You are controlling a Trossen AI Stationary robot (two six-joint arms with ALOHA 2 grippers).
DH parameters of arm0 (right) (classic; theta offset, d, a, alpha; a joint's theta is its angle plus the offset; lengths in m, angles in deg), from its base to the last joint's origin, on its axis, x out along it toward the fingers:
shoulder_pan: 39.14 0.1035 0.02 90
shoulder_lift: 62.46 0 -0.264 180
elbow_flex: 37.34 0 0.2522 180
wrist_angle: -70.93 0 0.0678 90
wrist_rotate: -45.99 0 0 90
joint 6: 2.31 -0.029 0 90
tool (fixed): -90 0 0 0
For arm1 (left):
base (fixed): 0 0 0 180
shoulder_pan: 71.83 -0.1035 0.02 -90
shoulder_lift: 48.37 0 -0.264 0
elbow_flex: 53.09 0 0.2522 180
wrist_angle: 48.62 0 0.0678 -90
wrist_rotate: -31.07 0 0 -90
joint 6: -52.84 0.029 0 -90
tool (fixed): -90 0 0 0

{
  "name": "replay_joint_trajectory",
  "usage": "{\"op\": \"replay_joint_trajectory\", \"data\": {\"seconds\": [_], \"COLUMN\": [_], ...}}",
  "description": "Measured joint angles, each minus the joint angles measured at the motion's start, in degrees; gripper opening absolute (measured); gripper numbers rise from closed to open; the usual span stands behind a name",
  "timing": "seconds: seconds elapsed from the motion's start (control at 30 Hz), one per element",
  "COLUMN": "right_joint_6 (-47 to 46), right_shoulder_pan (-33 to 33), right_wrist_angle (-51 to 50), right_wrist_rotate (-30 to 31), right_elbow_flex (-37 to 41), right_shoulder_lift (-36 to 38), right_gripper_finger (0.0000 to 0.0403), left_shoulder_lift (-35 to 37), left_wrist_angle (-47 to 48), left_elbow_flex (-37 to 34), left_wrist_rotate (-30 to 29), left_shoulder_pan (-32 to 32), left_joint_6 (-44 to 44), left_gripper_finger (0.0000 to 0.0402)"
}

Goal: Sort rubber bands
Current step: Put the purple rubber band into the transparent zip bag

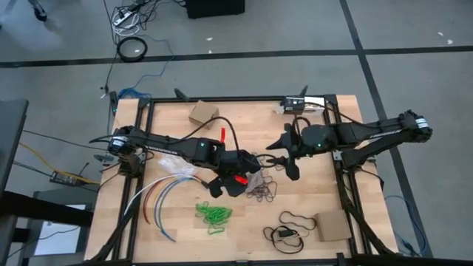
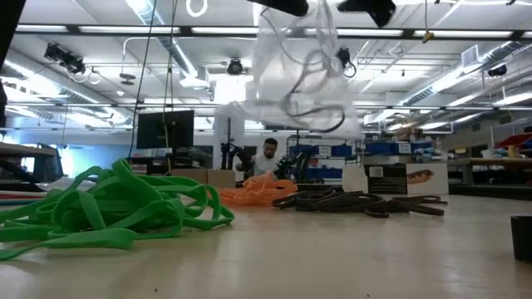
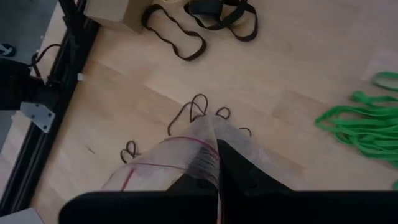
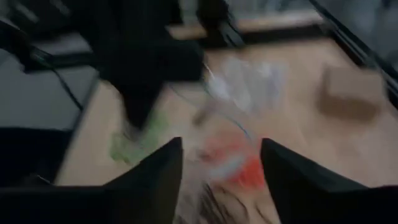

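Green rubber bands nearest; clear bag top cut off.

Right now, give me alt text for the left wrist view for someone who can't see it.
The left tool pinches a clear plastic bag above the wooden table. Dark rubber bands lie beyond the bag, green rubber bands to one side, and a black cord loop near a cardboard box.

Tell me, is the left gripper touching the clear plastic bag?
Touching. The left wrist view shows the left gripper shut on the clear plastic bag, pinching its top edge.
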Motion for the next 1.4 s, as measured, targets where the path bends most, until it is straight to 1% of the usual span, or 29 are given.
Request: {"op": "replay_joint_trajectory", "data": {"seconds": [0.1,0.17,0.23,0.3,0.43,0.5,0.57,0.73,0.87,1.0,1.1,1.17,1.2,1.27,1.3,1.4], "right_joint_6": [-2.6,-5.1,-6.9,-7.6,-8.0,-8.8,-10.2,-13.1,-13.9,-12.0,-9.4,-7.4,-6.5,-4.3,-2.7,-0.1], "right_shoulder_pan": [0.1,0.2,0.2,0.2,-1.0,-2.6,-4.3,-7.2,-7.1,-6.2,-5.0,-4.5,-4.5,-4.5,-4.6,-4.5], "right_wrist_angle": [-8.5,-14.4,-15.6,-12.1,0.5,6.7,10.4,17.2,23.1,27.2,28.7,28.5,28.3,27.5,26.6,23.6], "right_wrist_rotate": [3.0,5.9,6.6,6.4,5.4,3.9,2.2,-2.0,-3.9,-2.2,1.7,3.8,4.0,3.5,2.9,2.2], "right_elbow_flex": [0.0,1.1,4.7,9.7,20.5,25.4,29.8,38.2,42.7,44.4,43.3,41.6,40.5,38.2,37.0,32.2], "right_shoulder_lift": [0.3,0.1,0.0,-0.1,-0.1,-0.1,-0.1,-0.1,-1.1,-4.9,-9.1,-11.7,-12.7,-14.2,-14.4,-14.1], "right_gripper_finger": [0.0239,0.0243,0.0240,0.0232,0.0214,0.0206,0.0198,0.0182,0.0176,0.0169,0.0152,0.0123,0.0101,0.0041,0.0021,0.0007], "left_shoulder_lift": [0.0,0.0,0.0,0.0,0.0,0.0,0.0,0.0,0.0,0.0,0.0,0.0,0.0,0.0,0.0,0.0], "left_wrist_angle": [0.3,0.3,0.4,0.4,0.5,0.5,0.5,0.6,0.5,0.2,-0.2,-0.3,-0.2,0.0,0.0,0.0], "left_elbow_flex": [0.0,0.0,0.0,0.0,0.0,0.0,0.0,0.0,0.0,-0.1,-0.1,-0.1,-0.1,-0.1,-0.1,-0.1], "left_wrist_rotate": [0.4,1.4,2.6,3.0,4.1,5.5,6.2,6.6,6.6,6.6,7.3,7.5,7.6,7.6,7.6,7.6], "left_shoulder_pan": [0.0,0.0,0.0,0.0,0.0,0.0,0.0,0.0,0.0,0.0,0.0,0.0,0.0,0.0,0.0,0.0], "left_joint_6": [-0.2,-0.3,-0.3,-0.4,-0.9,-1.3,-1.6,-1.9,-1.9,-1.9,-2.3,-2.7,-2.8,-2.8,-2.8,-2.9], "left_gripper_finger": [0.0000,0.0000,0.0000,0.0000,0.0000,0.0000,0.0000,0.0000,0.0000,0.0000,0.0000,0.0000,0.0000,0.0000,0.0000,0.0000]}}
